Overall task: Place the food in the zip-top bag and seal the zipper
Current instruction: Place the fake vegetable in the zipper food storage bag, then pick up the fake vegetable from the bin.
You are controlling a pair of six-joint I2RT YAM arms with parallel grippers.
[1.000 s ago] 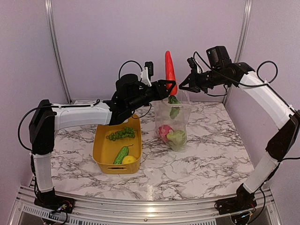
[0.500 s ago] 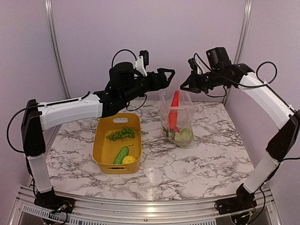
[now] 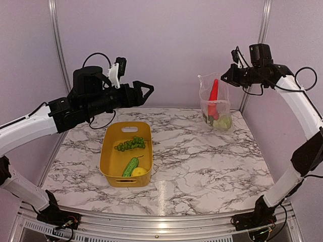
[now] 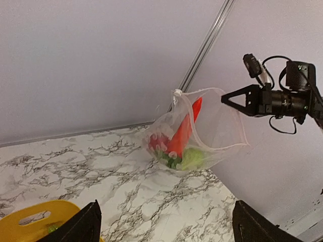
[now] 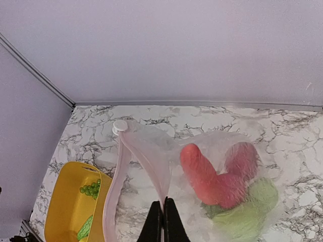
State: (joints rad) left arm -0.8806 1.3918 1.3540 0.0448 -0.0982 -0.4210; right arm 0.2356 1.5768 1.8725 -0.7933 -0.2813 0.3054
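From the top view, the left fingers (image 3: 146,91) are seen spread wide with nothing between them, held high above the far left of the counter (image 3: 202,166). The right fingers (image 3: 225,78) are shut on the top edge of the zip-top bag (image 3: 208,85), which hangs at the far right, near the back wall. An orange-red carrot (image 3: 214,96) stands tip-up inside the bag, with leafy greens (image 3: 223,122) at the bottom. A yellow bin (image 3: 107,154) is set on the counter's left, well apart from the bag. In it lie a green grape bunch (image 3: 132,144), a green cucumber (image 3: 130,166) and a yellow lemon (image 3: 139,171).

In the left wrist view, the two left fingertips are seen at the lower corners, far apart and empty. The bag is shown hanging tilted from the right fingers, mouth open, with a white slider (image 4: 176,93) at its upper corner. Whether its bottom touches the counter cannot be told.

In the right wrist view, the right fingers are pressed together, with the bag's mouth edge pinched between them. A pink-red ball (image 5: 243,157) is seen beside the carrot, above the greens.
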